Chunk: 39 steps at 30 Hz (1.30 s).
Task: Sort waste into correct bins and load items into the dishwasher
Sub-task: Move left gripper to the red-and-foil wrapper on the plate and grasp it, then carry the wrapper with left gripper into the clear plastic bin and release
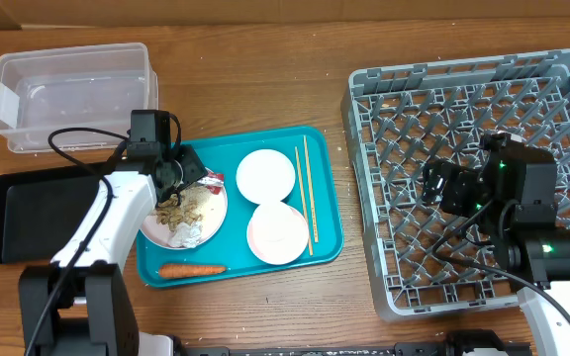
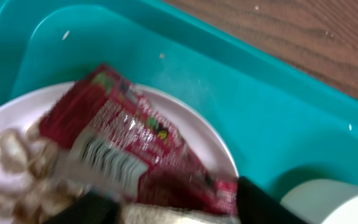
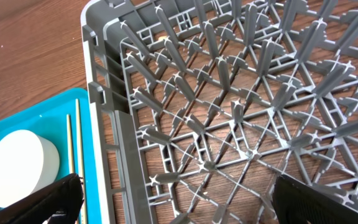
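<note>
A: Where does the red wrapper (image 2: 135, 149) lie from the left claw (image 2: 173, 210)?

B: It's on the white plate (image 2: 8, 118), at the edge facing the two bowls (image 1: 265, 173). In the wrist view its long side runs slantwise, upper left to lower right, and the lower end sits between the two dark fingers (image 2: 260, 202). The left arm is right over it. The right claw (image 3: 173, 200) hangs well apart over the grey rack (image 3: 101, 81), spread wide and empty.

A: Has the left claw got hold of it?

B: That can't be told. The fingers are cut off at the bottom of a blurred picture, and from above the arm covers them. They flank the wrapper.

A: And the bins?

B: The clear tub (image 1: 72, 89) and the black tray (image 1: 28, 213) lie to the left of the plate, so the carry would likely swing that way.
</note>
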{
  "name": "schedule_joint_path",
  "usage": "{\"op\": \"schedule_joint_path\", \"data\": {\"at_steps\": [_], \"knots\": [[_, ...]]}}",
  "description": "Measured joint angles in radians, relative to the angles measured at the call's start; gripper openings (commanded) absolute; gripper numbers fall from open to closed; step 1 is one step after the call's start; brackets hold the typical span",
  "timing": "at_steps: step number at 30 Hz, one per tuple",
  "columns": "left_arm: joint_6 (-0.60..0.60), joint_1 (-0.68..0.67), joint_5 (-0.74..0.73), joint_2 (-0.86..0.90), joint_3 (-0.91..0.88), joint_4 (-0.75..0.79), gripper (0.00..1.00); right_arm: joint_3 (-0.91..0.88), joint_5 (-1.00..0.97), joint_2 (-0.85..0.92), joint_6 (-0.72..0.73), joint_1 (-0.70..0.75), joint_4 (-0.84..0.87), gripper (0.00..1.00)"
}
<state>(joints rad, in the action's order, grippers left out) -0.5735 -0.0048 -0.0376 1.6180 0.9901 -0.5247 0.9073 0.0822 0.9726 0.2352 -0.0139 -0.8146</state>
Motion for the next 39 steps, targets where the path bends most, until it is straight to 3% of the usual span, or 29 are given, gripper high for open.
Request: {"op": "schedule_joint_path", "data": {"at_steps": [1,3,12,19,26,33,35,36,39], "knots": [[0.0,0.0,-0.002,0.006,0.0,0.007,0.31,0.0,0.0,0.0,0.0,0.0,0.0,1.0],[-0.002,0.0,-0.005,0.014,0.0,0.012,0.04,0.0,0.0,0.0,0.0,0.0,0.0,1.0],[-0.001,0.0,-0.015,0.014,0.038,-0.007,0.04,0.0,0.0,0.0,0.0,0.0,-0.001,1.0],[0.044,0.0,0.068,-0.077,0.228,0.003,0.04,0.0,0.0,0.0,0.0,0.0,0.006,1.0],[0.06,0.013,0.3,-0.111,0.301,0.166,0.04,0.0,0.0,0.0,0.0,0.0,0.029,1.0],[0.06,0.108,0.383,-0.018,0.301,0.315,0.04,0.0,0.0,0.0,0.0,0.0,0.037,1.0],[0.06,0.137,0.386,0.034,0.301,0.356,0.06,0.0,0.0,0.0,0.0,0.0,0.037,1.0],[0.06,0.147,0.386,0.06,0.301,0.367,0.11,0.0,0.0,0.0,0.0,0.0,0.038,1.0],[0.064,0.171,0.385,0.14,0.301,0.396,0.4,0.0,0.0,0.0,0.0,0.0,0.053,1.0]]}}
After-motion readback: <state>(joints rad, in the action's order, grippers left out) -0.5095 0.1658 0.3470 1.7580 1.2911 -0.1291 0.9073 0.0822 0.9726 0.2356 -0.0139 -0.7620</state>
